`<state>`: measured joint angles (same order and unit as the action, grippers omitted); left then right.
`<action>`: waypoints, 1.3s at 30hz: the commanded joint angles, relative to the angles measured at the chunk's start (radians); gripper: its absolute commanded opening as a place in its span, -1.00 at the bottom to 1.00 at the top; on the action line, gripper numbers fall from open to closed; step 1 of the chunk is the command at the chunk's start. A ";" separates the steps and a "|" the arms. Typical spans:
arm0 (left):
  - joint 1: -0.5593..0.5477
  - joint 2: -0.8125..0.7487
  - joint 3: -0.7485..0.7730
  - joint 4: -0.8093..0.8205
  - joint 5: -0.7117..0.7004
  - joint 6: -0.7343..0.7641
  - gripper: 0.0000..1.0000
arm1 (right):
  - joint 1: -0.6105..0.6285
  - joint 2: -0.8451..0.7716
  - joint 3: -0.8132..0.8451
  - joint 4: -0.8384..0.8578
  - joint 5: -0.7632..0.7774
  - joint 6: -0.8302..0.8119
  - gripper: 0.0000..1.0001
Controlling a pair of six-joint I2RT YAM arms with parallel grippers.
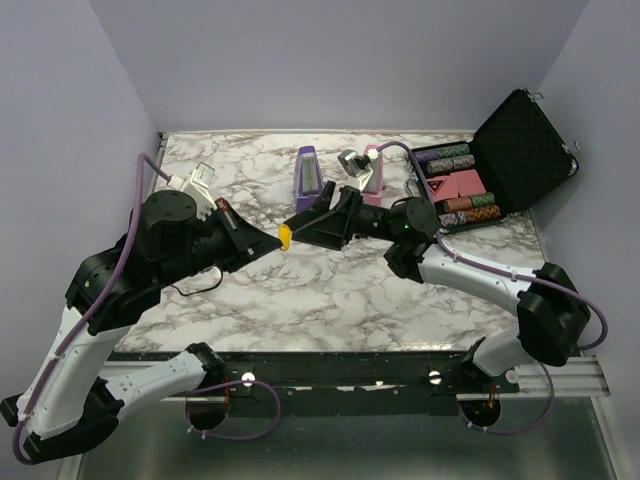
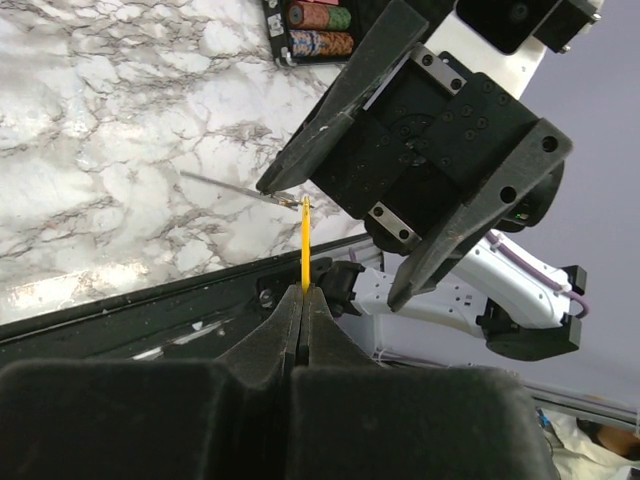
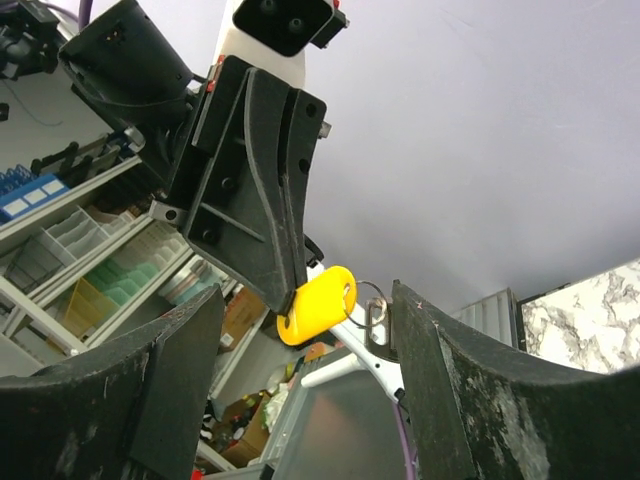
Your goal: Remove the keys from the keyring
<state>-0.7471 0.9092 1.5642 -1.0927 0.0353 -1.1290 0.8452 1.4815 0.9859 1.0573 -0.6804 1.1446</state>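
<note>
Largest, a marbled white and grey worktop, with both arm bases at its near edge. At the far right corner, an open black case, lid raised, with rows of poker chips and pink blocks inside; printing on the chips too small to read. Near the middle of the far edge, a purple metronome and a pink metronome, both upright. Above the middle of the worktop, in the air, the right gripper and the left gripper tip to tip. Right one spread wide, one finger on each side of the key, with a clear gap to both in the right wrist view. Left one pressed fully together, pinching one end of the key's head. Smallest, the key itself: flat bright yellow head, seen edge-on as a thin yellow strip in the left wrist view, lifted off the worktop. At the hole end of the head, a thin silver keyring; other keys on it hidden or too small to make out.
</note>
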 commanded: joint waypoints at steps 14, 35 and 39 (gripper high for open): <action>0.008 -0.041 -0.003 0.067 0.035 -0.061 -1.00 | 0.037 0.030 0.007 0.082 -0.054 0.018 0.39; 0.011 -0.066 -0.027 0.065 0.029 -0.066 -1.00 | 0.035 0.014 -0.013 0.113 -0.033 0.027 0.01; 0.012 -0.070 -0.035 0.066 0.028 -0.068 -1.00 | 0.035 0.017 -0.012 0.107 -0.031 0.026 -0.12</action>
<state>-0.7406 0.8539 1.5440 -1.0344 0.0566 -1.1908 0.8715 1.5093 0.9802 1.1366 -0.7120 1.1782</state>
